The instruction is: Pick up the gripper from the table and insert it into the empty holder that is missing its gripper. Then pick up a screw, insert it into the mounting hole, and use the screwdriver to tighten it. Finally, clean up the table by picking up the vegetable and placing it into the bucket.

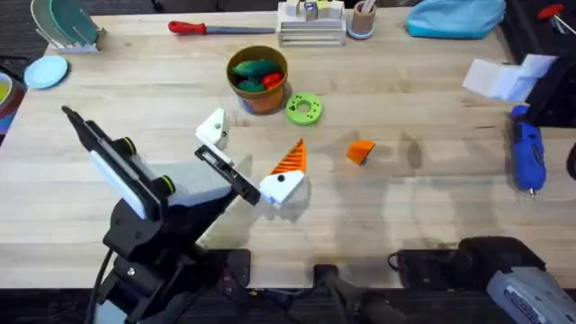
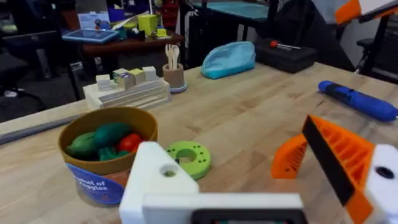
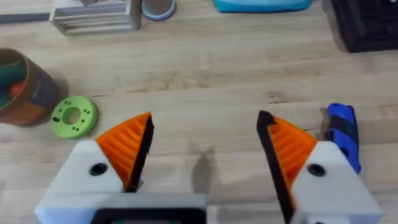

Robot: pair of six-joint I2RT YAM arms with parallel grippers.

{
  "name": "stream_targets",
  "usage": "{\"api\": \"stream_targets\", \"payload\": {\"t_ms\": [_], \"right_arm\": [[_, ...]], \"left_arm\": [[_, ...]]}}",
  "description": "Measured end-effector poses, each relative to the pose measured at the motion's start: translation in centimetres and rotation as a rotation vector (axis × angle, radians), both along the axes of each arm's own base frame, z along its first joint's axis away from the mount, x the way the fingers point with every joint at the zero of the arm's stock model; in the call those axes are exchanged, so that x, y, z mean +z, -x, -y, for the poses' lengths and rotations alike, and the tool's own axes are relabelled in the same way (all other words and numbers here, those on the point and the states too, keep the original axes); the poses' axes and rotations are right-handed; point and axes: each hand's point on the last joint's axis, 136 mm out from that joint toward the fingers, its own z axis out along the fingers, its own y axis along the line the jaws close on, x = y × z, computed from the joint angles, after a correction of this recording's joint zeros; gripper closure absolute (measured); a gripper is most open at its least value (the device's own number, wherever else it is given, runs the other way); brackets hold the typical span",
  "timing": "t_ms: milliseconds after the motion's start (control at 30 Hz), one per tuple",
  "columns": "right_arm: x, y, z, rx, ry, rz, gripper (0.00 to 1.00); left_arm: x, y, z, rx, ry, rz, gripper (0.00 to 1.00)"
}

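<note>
Overhead, the loose orange pad [image 1: 360,152] lies on the bare table [image 1: 432,108] near the middle, well apart from both arms and touched by nothing. To its left is the left tool [image 1: 247,166], its fingers spread wide: the near-right finger carries an orange ribbed pad [image 1: 290,159], while the far-left one is a bare white finger base [image 1: 214,129], the holder that lacks its pad. Farther off, beyond that tool, stands the brown pot [image 1: 258,81] with green and red toy vegetables already inside, and a green disc with holes [image 1: 304,109] sits just to the pot's right. The blue electric screwdriver [image 1: 527,157] lies near the table's right edge, and a red-handled screwdriver [image 1: 207,29] lies along the far edge.

In the right wrist view, the right tool [image 3: 205,149] hangs open above the table with nothing between its two orange pads.

The first step looks still undone: the pad is not yet picked up. The next move likely calls for the right tool to come over the pad, line up its fingers across the wedge, close on it, then carry it left to the bare finger base. I cannot make out a screw anywhere on the table.
</note>
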Motion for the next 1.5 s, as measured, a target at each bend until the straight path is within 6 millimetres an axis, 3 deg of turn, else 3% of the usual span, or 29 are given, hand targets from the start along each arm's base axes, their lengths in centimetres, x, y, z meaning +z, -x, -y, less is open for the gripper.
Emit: {"api": "stream_targets", "payload": {"t_ms": [933,1067,1267,1500], "right_arm": [[0.2,-0.2,0.0,-0.018,-0.027,0.013,0.01],[-1.0,0.8,-0.4,-0.046,-0.103,-0.05,0.01],[-4.8,3.3,-5.0,0.168,-0.189,-0.283,0.008],[-8.5,5.0,-10.0,0.43,-0.071,-0.494,0.008]], "left_arm": [[-0.4,0.0,0.0,0.0,-0.008,-0.014,0.008],[-0.4,0.0,0.0,0.0,-0.008,-0.014,0.008],[-0.4,0.0,0.0,0.0,-0.007,-0.015,0.008],[-0.4,0.0,0.0,0.0,-0.008,-0.015,0.008]]}}
